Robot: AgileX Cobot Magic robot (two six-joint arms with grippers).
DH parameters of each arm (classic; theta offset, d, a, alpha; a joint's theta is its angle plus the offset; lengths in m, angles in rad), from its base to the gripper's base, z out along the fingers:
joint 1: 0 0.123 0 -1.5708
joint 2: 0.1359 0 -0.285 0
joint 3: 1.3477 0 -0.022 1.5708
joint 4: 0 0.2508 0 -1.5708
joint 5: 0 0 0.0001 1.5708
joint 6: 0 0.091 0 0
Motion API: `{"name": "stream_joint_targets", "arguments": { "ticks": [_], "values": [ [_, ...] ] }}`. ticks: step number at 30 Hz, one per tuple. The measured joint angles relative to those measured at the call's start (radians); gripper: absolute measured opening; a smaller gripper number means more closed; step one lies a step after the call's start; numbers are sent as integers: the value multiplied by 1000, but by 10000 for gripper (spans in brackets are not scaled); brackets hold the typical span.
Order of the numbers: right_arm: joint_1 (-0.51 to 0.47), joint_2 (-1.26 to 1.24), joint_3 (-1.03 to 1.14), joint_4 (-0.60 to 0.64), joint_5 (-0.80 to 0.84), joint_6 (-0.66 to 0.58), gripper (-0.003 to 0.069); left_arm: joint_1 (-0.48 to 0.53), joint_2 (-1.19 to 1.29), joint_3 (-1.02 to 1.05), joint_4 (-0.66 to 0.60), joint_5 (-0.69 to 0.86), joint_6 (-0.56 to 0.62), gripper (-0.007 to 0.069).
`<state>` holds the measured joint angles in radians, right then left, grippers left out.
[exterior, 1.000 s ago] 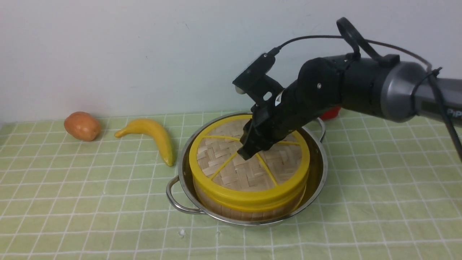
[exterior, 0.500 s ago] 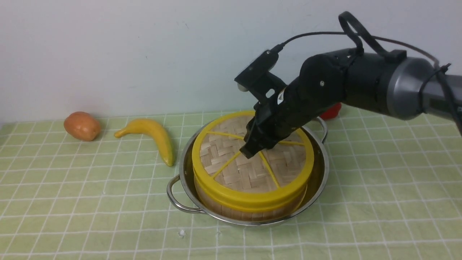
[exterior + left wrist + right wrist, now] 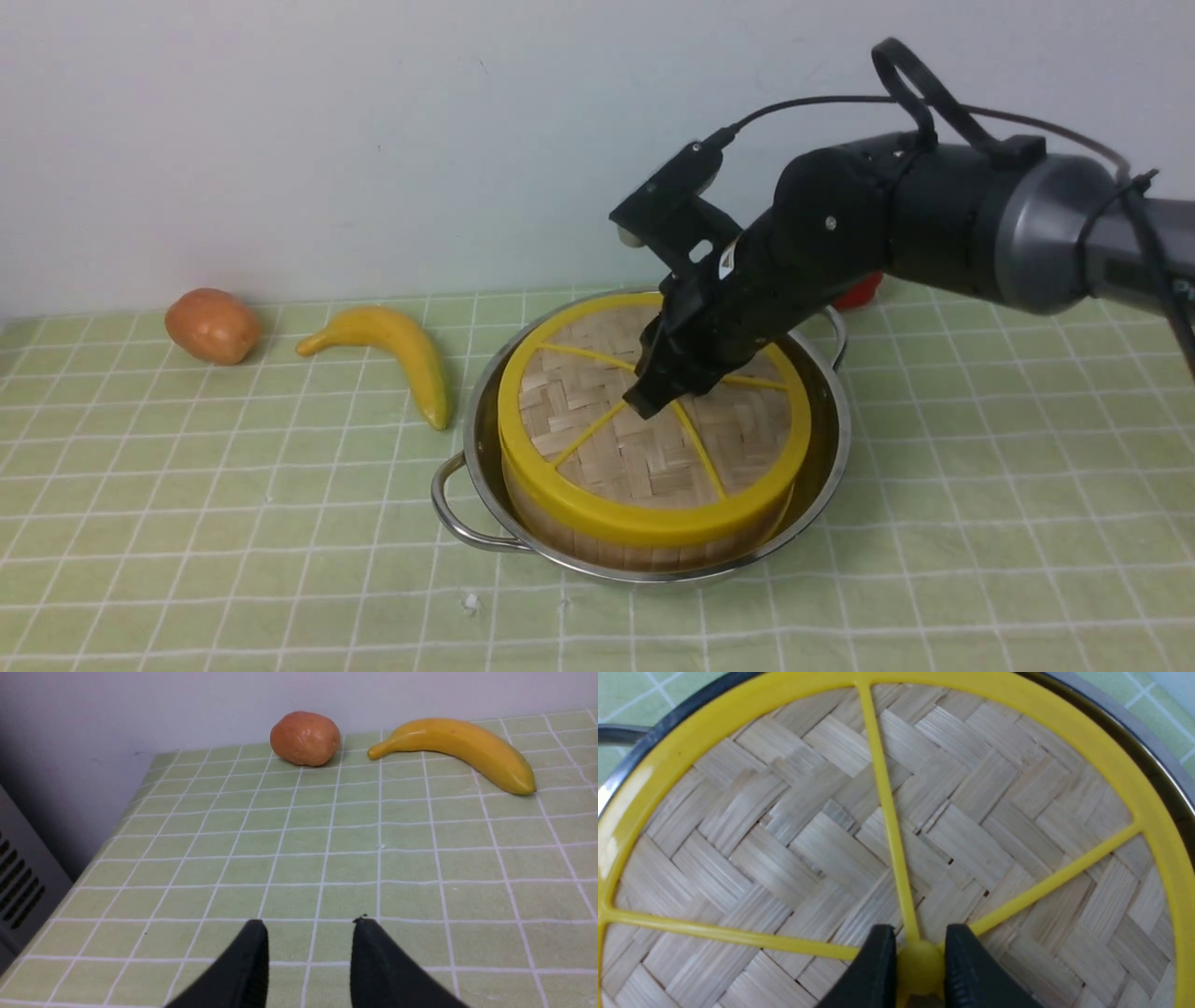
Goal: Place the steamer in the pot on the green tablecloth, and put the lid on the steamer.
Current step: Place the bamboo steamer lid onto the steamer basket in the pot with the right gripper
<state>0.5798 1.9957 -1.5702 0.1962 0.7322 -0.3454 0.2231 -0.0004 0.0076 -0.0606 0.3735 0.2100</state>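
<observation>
The pot (image 3: 825, 467) stands on the green tablecloth (image 3: 187, 485), a little right of the middle of the front view. The steamer (image 3: 644, 553) sits inside it, with only a strip of its pale bamboo wall showing above the steel rim. The lid (image 3: 597, 448) lies on top of the steamer, its thick yellow rim covering the basket's edge all along the near side. The far side is hidden behind the right arm (image 3: 934, 224), so a full seat there is likely but not certain.

The right gripper (image 3: 653, 397) comes down at a slant from the upper right onto the middle of the lid. In the right wrist view its two black fingers (image 3: 878, 961) are pressed against either side of the yellow knob (image 3: 920, 966), pinching it where the spokes meet.

The left gripper (image 3: 310, 926) hangs above bare cloth well to the left, its jaws spread with nothing between them (only grid squares show in the gap).

A banana (image 3: 397, 350) lies just left of the pot, its tip near the rim but apart from it. A brown-orange fruit (image 3: 213, 325) sits farther left by the wall (image 3: 373, 140). A red object (image 3: 854, 291) peeks out behind the arm, mostly covered. A grey vented panel (image 3: 18, 882) stands beside the table edge in the left wrist view.
</observation>
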Motion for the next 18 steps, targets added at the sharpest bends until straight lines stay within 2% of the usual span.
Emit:
{"name": "stream_joint_targets", "arguments": {
  "ticks": [18],
  "values": [
    [0, 19, -89, 7, 97, -26, 146, 0, 0, 0, 0, 0, 0, 243]
  ]
}}
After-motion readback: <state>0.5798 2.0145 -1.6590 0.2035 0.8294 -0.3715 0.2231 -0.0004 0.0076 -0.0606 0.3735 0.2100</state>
